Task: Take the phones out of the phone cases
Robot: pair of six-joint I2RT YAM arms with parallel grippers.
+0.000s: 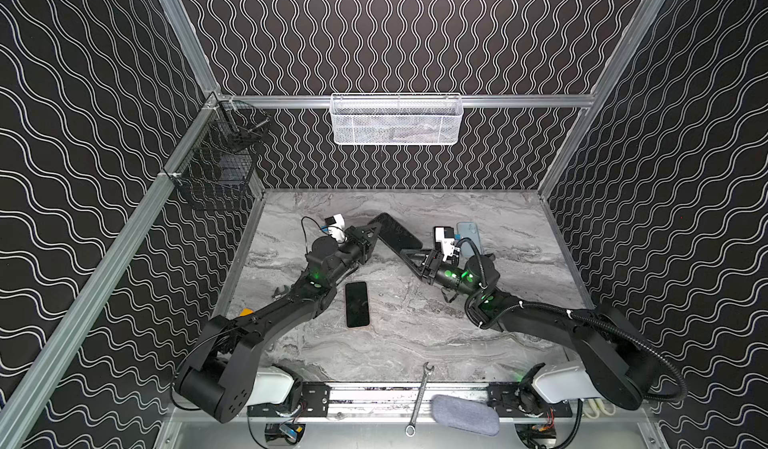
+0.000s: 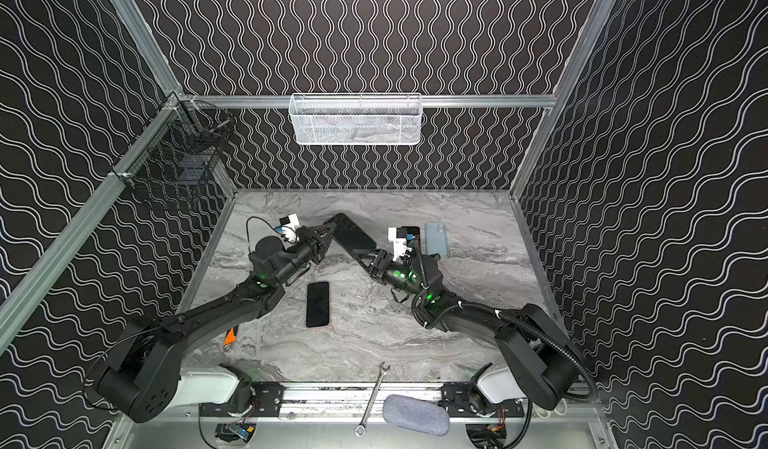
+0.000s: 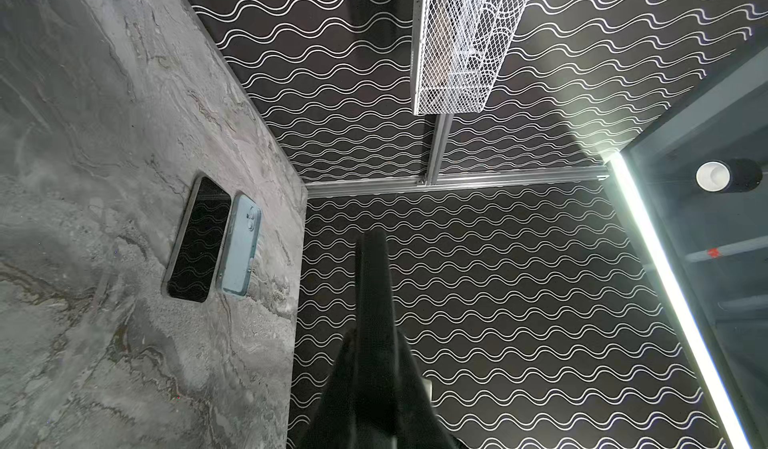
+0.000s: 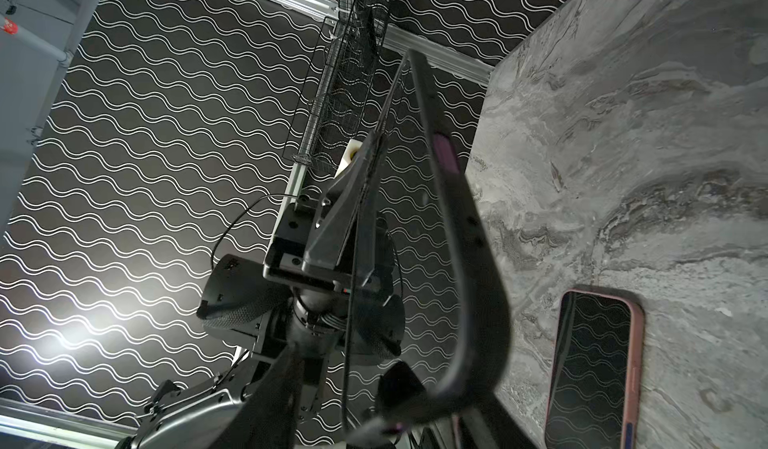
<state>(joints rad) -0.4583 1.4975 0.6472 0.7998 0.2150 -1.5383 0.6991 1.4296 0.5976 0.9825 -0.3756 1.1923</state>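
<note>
At left tool (image 1: 376, 229) tip, phone case (image 1: 400, 235), aloft

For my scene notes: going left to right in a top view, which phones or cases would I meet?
A black rectangular smartphone, lying flat → dark phone case between the arms → light blue phone, camera side up

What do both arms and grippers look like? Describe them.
Left arm and right arm: black, white base housings, green lights. Left gripper and right gripper: black triangular fingers, white cameras behind. Ribbed black hose along the right arm; thin black cable at the left wrist.
</note>
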